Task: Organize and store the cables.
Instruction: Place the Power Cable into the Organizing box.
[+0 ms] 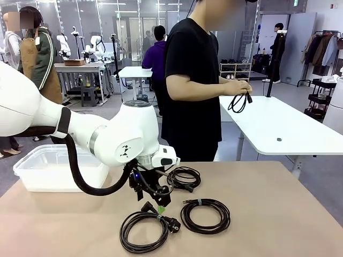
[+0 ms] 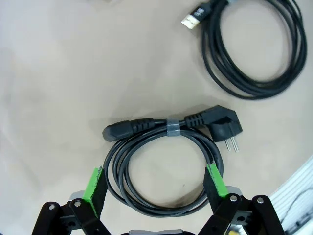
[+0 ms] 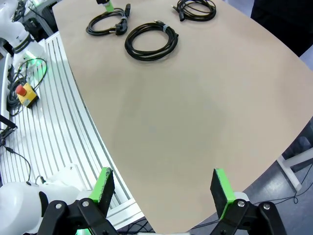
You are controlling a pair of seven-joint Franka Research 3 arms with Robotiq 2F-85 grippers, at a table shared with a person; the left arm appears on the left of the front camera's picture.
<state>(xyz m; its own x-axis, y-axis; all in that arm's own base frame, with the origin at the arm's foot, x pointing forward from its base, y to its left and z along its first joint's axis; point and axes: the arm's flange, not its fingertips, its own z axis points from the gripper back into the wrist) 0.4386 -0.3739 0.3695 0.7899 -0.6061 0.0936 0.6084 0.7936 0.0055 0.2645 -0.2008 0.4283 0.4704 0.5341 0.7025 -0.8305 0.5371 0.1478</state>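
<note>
Black cable [image 2: 168,128], coiled and banded, lies by the desk's [image 1: 278,214] near edge. The left hand [image 2: 156,183] hangs over it, fingers [image 2: 94,185] apart either side of the coil, apparently lined up to grab it. The right hand [image 3: 164,183] hovers wide apart above bare desk.

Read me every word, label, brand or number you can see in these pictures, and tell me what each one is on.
No text here can be read.
Small dark marks on the left arm: too small to read.
Cable plug: no print shows.
Yellow box with a red button: no legible label.
</note>
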